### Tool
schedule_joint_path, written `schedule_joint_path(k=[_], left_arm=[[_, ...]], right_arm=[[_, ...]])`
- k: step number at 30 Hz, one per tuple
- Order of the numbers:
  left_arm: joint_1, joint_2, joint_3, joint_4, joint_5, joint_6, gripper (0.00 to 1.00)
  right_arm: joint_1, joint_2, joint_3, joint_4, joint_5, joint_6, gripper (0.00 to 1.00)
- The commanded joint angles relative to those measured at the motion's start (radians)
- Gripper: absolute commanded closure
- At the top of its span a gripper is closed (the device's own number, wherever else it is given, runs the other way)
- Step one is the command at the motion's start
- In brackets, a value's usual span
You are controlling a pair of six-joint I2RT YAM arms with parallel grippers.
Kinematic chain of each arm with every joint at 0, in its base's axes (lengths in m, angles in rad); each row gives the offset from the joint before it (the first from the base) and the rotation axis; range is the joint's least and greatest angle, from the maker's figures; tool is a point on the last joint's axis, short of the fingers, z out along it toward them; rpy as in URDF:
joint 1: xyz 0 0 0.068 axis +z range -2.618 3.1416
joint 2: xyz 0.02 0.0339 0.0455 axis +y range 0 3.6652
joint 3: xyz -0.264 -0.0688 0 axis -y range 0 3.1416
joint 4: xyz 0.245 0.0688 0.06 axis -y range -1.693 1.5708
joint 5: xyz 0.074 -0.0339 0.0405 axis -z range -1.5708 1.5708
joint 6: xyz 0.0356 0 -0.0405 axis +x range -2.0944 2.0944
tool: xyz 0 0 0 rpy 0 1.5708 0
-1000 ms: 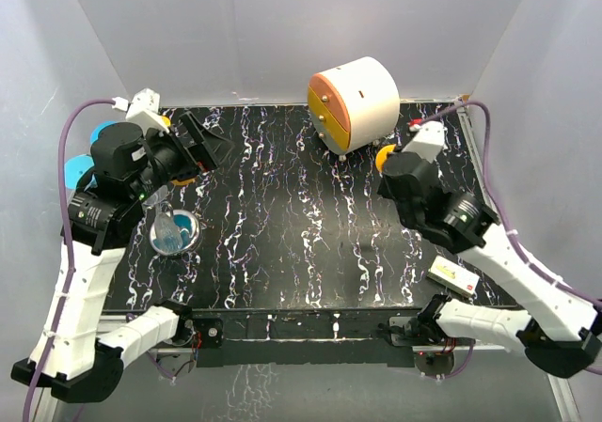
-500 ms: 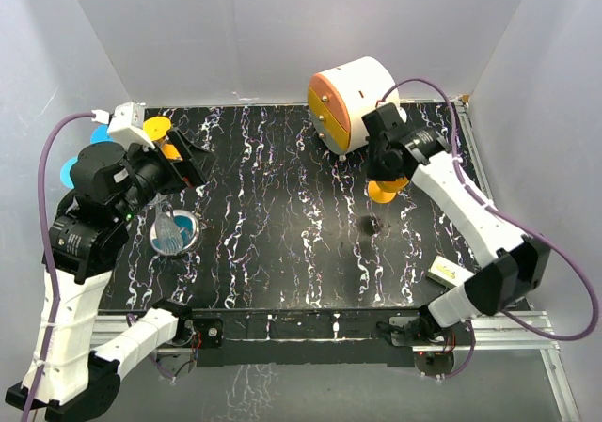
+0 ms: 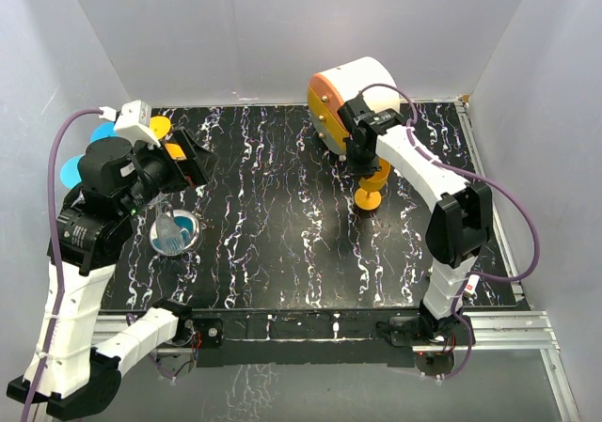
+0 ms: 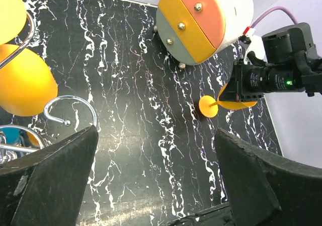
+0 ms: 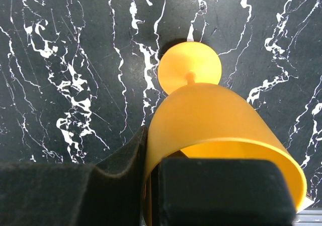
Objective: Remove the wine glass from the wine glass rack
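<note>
Black, white-veined marble tabletop (image 3: 282, 253), walled in pale grey. Listed first, the right tool (image 5: 151, 185): closed upon the orange wine glass (image 5: 216, 130) at its rim, the bowl wall being pinched between a padded finger outside and a finger inside. By it the glass is held off the wine glass rack (image 3: 175, 232), just in front of the round white-and-orange drawer cabinet (image 3: 356, 98), foot turned down toward the tabletop; contact of the foot with it cannot be told. Next, the left tool (image 4: 156, 135): jaws spread wide, nothing gripped, raised well to the left of the cabinet. Below it the rack's chrome disc base is stood, well apart from the cabinet. On its wire arms orange glasses (image 4: 22, 80) and blue glasses (image 3: 73, 170) are hung.
</note>
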Motion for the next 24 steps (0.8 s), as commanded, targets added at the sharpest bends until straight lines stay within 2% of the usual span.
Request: schedule_joint_path(k=[1,24], left_arm=[[0.001,-0.012,0.035,-0.017,-0.031,0.026,0.01],[0.001,-0.011,0.098,-0.088,-0.043,0.012,0.01]], right_arm=[[-0.006,0.024,0.059,0.054,-0.011,-0.023,1.00],[-0.006,0.070,-0.007,0.164,-0.022,-0.035,1.00]])
